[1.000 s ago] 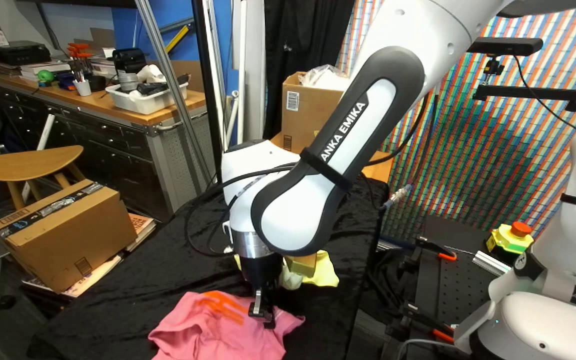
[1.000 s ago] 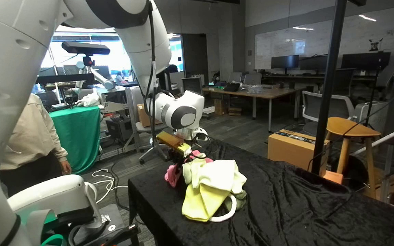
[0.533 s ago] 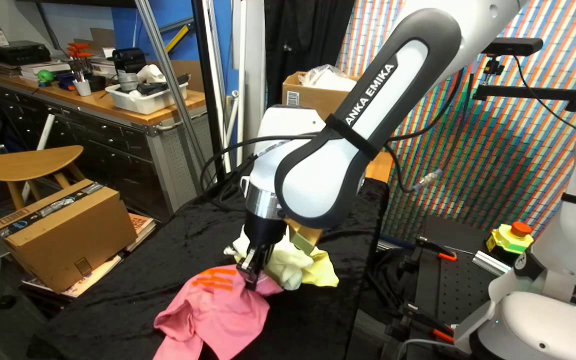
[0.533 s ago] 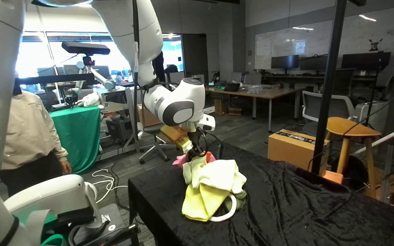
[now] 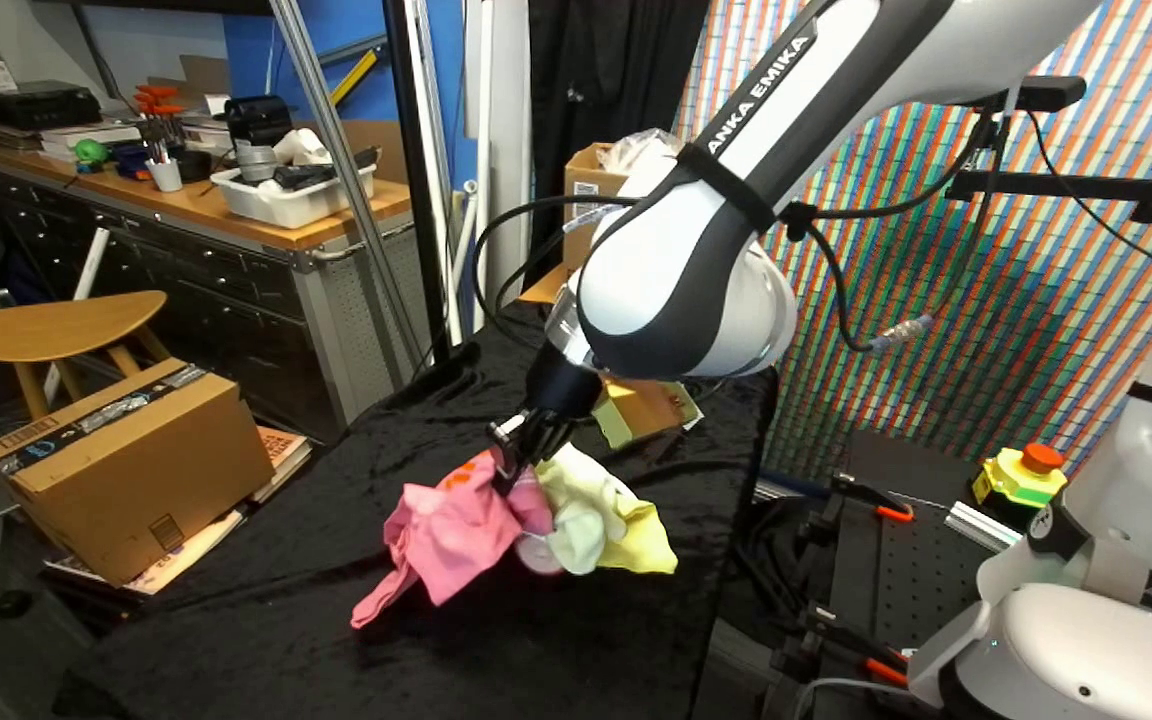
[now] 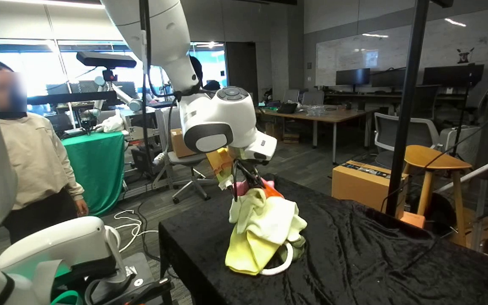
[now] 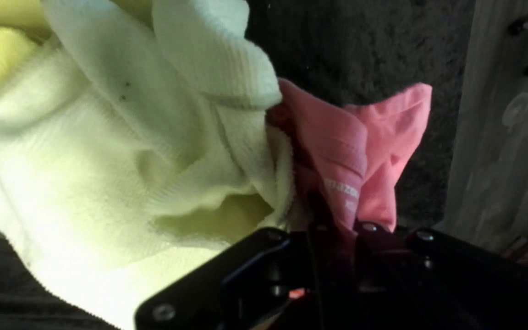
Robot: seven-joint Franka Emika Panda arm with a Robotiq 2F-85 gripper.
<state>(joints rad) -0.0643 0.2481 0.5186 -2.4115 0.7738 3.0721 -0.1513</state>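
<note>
Pink cloth (image 7: 337,146) lettered "mazo" is pinched in the end effector (image 7: 344,229).

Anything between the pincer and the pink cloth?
Nothing visible: the pincer is closed on the pink cloth. The pale yellow cloth lies right beside the grip in the wrist view, but not between them; whether it touches the pincer, I can't tell.
</note>
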